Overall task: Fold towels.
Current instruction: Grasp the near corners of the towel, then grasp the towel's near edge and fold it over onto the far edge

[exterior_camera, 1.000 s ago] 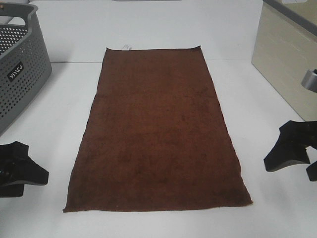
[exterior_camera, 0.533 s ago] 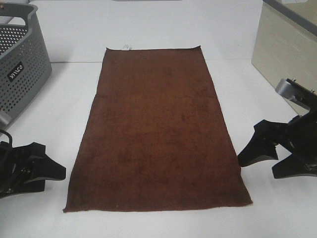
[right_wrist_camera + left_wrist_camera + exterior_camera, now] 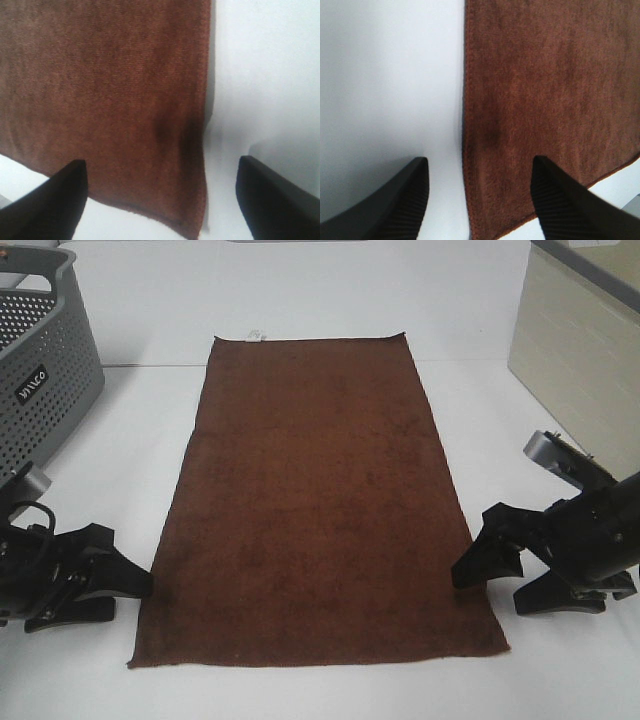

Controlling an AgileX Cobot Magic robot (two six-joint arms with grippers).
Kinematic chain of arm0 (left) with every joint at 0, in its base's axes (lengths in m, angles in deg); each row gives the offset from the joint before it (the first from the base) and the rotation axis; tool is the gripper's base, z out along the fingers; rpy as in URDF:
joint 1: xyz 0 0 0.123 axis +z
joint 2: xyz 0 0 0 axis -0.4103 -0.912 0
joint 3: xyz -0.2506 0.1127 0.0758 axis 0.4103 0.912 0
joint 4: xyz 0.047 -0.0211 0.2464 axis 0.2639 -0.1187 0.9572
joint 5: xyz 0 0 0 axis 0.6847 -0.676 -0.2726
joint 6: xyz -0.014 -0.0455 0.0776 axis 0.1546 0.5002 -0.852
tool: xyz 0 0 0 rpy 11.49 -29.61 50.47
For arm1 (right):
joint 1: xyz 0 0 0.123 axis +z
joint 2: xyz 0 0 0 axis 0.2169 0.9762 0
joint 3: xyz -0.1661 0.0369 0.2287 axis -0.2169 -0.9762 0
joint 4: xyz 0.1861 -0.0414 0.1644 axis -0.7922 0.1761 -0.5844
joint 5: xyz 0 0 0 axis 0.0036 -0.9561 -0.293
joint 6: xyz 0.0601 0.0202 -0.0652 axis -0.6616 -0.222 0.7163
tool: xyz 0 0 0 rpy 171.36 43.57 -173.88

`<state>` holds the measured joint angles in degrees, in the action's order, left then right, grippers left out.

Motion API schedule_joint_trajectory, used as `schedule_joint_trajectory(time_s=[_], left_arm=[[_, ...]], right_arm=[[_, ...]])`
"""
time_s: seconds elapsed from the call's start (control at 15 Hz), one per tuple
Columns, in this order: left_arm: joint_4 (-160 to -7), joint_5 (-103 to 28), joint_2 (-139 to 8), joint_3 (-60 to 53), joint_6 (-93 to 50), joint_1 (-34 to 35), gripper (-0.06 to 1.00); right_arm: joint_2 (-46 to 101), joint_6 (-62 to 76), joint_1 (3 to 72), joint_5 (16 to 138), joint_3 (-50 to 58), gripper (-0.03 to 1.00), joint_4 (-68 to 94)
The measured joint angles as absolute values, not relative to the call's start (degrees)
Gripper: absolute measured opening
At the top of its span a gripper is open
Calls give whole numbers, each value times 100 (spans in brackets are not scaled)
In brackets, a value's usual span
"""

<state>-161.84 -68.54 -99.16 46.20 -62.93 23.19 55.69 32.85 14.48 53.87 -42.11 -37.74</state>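
The dark reddish-brown towel (image 3: 320, 500) lies flat and lengthwise on the white table, with a small white tag (image 3: 254, 336) at its far short edge. My left gripper (image 3: 128, 596) is open, just off the towel's near left edge. In the left wrist view its fingers (image 3: 400, 200) straddle that long edge of the towel (image 3: 550, 90). My right gripper (image 3: 490, 575) is open at the towel's near right edge. In the right wrist view its fingers (image 3: 50, 200) straddle the edge near the towel's corner (image 3: 125, 100).
A grey perforated basket (image 3: 40, 370) stands at the far left. A beige box-like cabinet (image 3: 585, 350) stands at the far right. The white table (image 3: 300, 280) extends beyond the towel's far edge.
Both grippers have moved inward from the table's sides to the towel's near long edges. The towel has not moved.
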Motion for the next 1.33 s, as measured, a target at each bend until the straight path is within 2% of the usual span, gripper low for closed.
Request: schedule_joint_trajectory(time_s=[0.27, 0.4, 0.47, 0.6, 0.8, 0.87, 1.07, 1.33], left_arm=[[-16235, -6831, -10117, 4316, -6195, 1855, 58], [-16235, -6814, -10300, 4058, -6092, 1637, 55], [-16235, -6814, -10300, 4058, -6092, 1637, 55], [-16201, -6808, -10466, 3875, -5961, 1488, 42], [-16103, -6619, -10546, 3840, -5880, 1477, 5], [-16092, -6613, -10552, 3840, -5875, 1477, 1], [-15846, -6521, -10449, 3835, -5777, 1477, 0], [-14866, -6441, -9922, 3840, -4941, 1477, 0]], right_arm=[[5907, 3463, 2072, 5599, -4073, 74, -4347], [5970, 3474, 2170, 5800, -4068, 66, -4610], [5970, 3474, 2170, 5800, -4068, 66, -4610], [6021, 3474, 2170, 5960, -4068, 42, -4610], [6079, 3411, 2170, 6149, -4073, 7, -4541], [6090, 3394, 2170, 6155, -4073, 0, -4541], [6090, 3251, 2175, 6121, -4073, 0, -4553], [5683, 3102, 2175, 6000, -4119, 0, -4455]])
